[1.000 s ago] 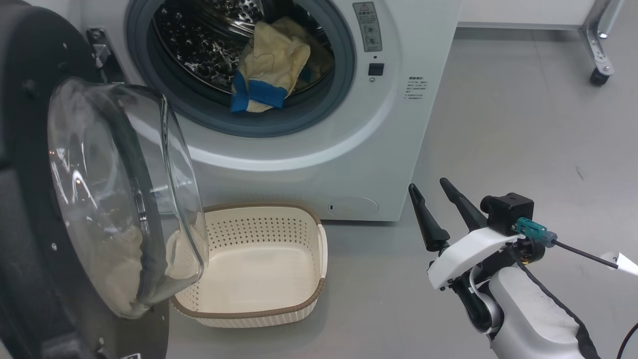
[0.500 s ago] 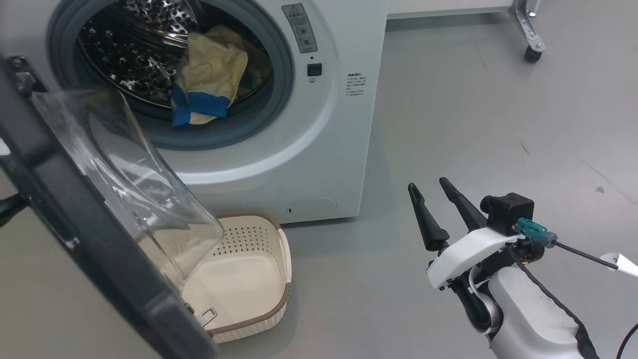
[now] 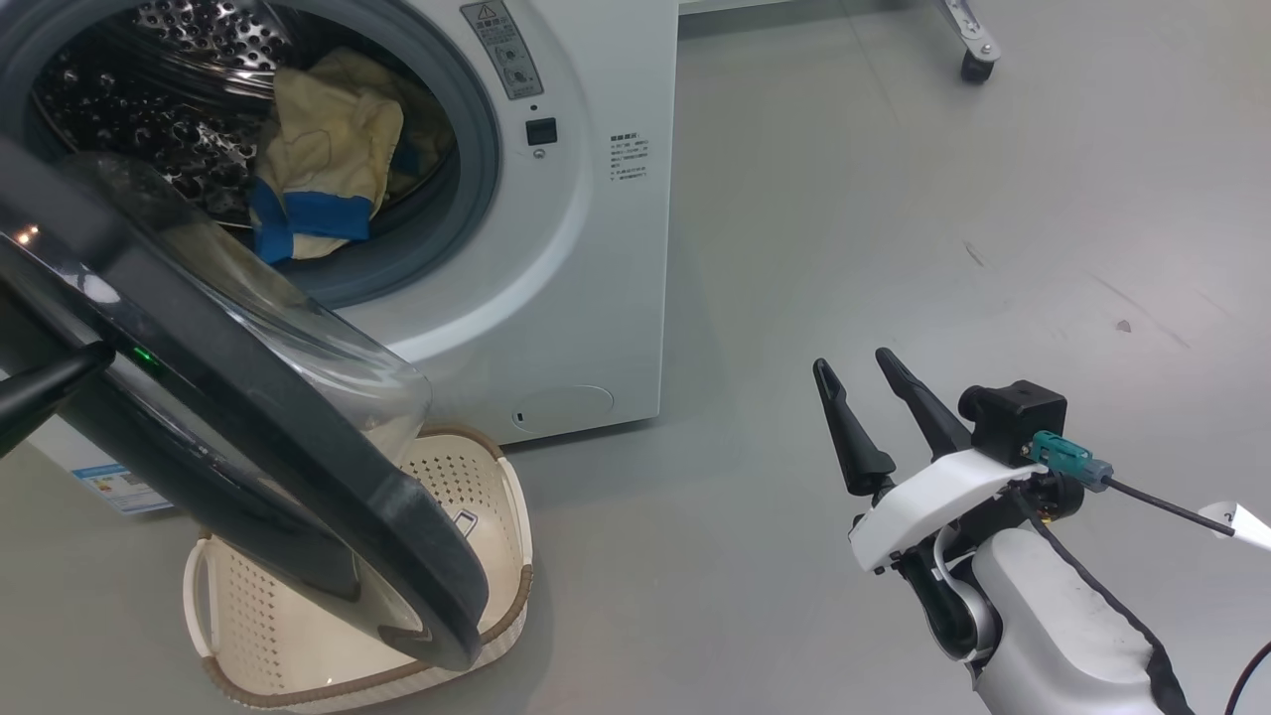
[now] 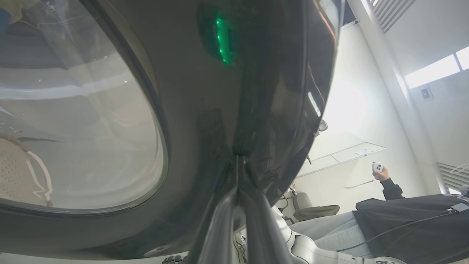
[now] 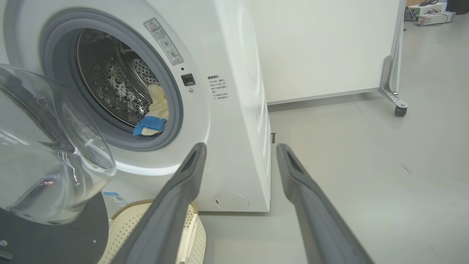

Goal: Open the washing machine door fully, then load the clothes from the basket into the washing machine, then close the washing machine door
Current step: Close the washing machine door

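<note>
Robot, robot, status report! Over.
Left tool shut, tips on door. Right tool open, empty. Clothes inside drum; door partway open. Basket sits under door.

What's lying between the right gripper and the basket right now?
Bare grey floor. In the head view it runs from the right gripper to the basket, with nothing lying on it.

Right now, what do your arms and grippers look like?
The right gripper has two long, dark, tapered fingers on a white bracket, with a black camera block, a teal connector and thin black cable. Its forearm is pale with black edging. The left gripper has dark grey fingers.
</note>
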Robot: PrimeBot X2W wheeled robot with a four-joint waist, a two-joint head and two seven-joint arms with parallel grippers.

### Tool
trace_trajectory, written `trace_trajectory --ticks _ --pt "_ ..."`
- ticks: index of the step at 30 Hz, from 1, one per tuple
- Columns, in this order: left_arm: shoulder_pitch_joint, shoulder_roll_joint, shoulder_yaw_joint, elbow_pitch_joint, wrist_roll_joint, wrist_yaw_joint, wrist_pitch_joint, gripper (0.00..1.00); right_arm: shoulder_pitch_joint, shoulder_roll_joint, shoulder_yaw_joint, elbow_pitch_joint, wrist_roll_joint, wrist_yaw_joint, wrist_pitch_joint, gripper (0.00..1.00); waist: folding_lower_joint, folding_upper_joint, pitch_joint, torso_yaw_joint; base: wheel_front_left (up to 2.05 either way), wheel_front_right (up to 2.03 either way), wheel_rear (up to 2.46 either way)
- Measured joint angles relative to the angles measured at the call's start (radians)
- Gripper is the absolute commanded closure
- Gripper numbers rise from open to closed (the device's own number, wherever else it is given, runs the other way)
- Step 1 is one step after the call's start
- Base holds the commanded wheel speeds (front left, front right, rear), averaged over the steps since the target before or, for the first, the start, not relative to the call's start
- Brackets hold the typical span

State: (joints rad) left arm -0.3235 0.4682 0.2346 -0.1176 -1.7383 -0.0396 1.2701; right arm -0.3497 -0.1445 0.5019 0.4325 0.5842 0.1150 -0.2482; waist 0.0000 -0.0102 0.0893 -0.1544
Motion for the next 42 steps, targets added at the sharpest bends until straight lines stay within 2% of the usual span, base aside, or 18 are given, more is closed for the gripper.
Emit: trace_trajectory --ticks 7,19,31,35,38,40,42 --pt "-0.002 -0.023 -0.012 -0.021 0.034 0.009 -0.023 1.00 0.001 0.003 -0.012 -0.006 0.000 0.000 0.000 0.00 0.0000 0.0000 0.011 -0.023 0.00 0.00 0.00" --pt "-0.011 -0.050 -0.018 -0.037 0.049 0.009 -0.065 1.00 0.002 0.004 -0.021 -0.009 -0.002 0.002 -0.003 0.00 0.0000 0.0000 0.009 -0.024 0.00 0.00 0.00" --pt "-0.012 -0.072 -0.044 -0.036 0.059 0.008 -0.090 1.00 0.023 -0.001 -0.040 -0.010 -0.003 0.002 -0.003 0.00 0.0000 0.0000 -0.006 0.020 0.00 0.00 0.00" --pt "-0.013 -0.073 -0.033 -0.037 0.098 0.000 -0.113 0.98 0.023 -0.001 -0.042 -0.011 -0.004 0.002 -0.003 0.00 0.0000 0.0000 -0.012 0.038 0.00 0.00 0.00" --pt "-0.014 -0.073 -0.013 -0.040 0.113 -0.011 -0.133 0.60 0.024 -0.001 -0.044 -0.011 -0.004 0.002 -0.003 0.00 0.0000 0.0000 -0.015 0.052 0.00 0.00 0.00" --pt "-0.014 -0.073 -0.005 -0.044 0.117 -0.020 -0.144 0.00 0.024 -0.001 -0.045 -0.014 -0.005 0.003 -0.003 0.00 -0.0001 0.0000 -0.016 0.060 0.00 0.00 0.00" --pt "-0.014 -0.073 0.004 -0.047 0.126 -0.025 -0.156 0.00 0.024 -0.001 -0.048 -0.017 -0.005 0.003 -0.003 0.00 0.0000 0.0000 -0.015 0.067 0.00 0.00 0.00"
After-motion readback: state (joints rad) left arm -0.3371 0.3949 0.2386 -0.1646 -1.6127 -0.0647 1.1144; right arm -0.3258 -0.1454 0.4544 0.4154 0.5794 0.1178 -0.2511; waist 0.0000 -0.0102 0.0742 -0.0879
